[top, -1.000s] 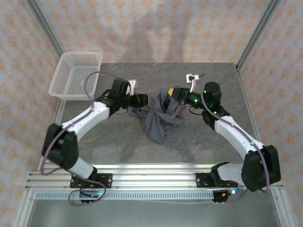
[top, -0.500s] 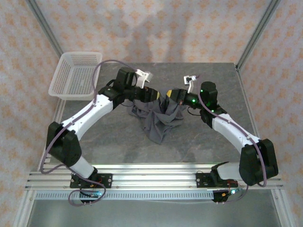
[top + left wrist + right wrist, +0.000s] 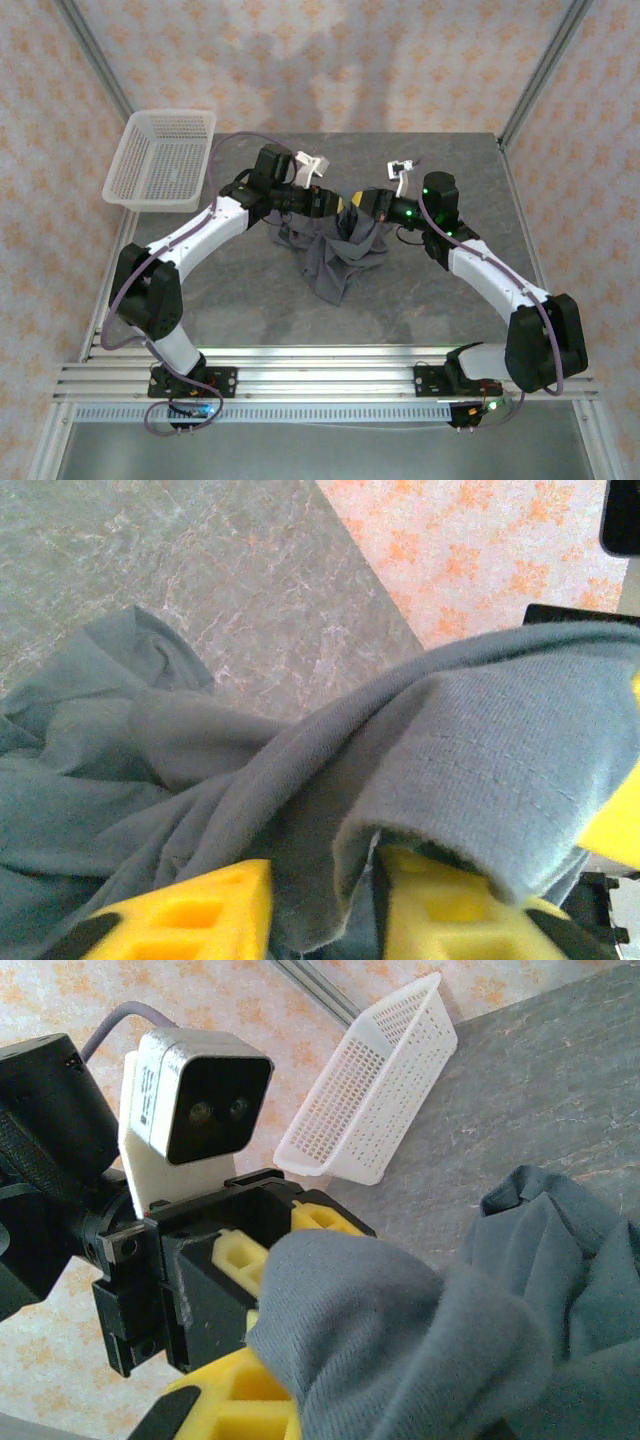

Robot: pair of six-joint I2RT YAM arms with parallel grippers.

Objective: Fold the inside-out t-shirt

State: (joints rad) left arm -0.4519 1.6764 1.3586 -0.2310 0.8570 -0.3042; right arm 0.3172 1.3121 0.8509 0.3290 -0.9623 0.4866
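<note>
The dark slate-grey t-shirt point(image 3: 335, 255) hangs bunched above the middle of the table, its lower part resting on the tabletop. My right gripper point(image 3: 354, 206) is shut on its top fold, and the cloth point(image 3: 420, 1330) drapes over the yellow fingers point(image 3: 225, 1410). My left gripper point(image 3: 327, 200) has come in from the left, right up against the right one. Its yellow fingers point(image 3: 190, 915) stand apart, open, with a hanging fold of the t-shirt point(image 3: 310, 880) between them. The left gripper's black body point(image 3: 215, 1270) faces the right wrist camera closely. The white tag is hidden.
A white mesh basket point(image 3: 160, 160) stands at the back left corner of the grey table point(image 3: 450, 300), also in the right wrist view as the basket point(image 3: 370, 1090). Metal frame posts rise at the back corners. An aluminium rail runs along the near edge.
My left gripper has risen and moved right, from beside the cloth's left edge to the raised top fold beside the right gripper. The right gripper has barely moved.
</note>
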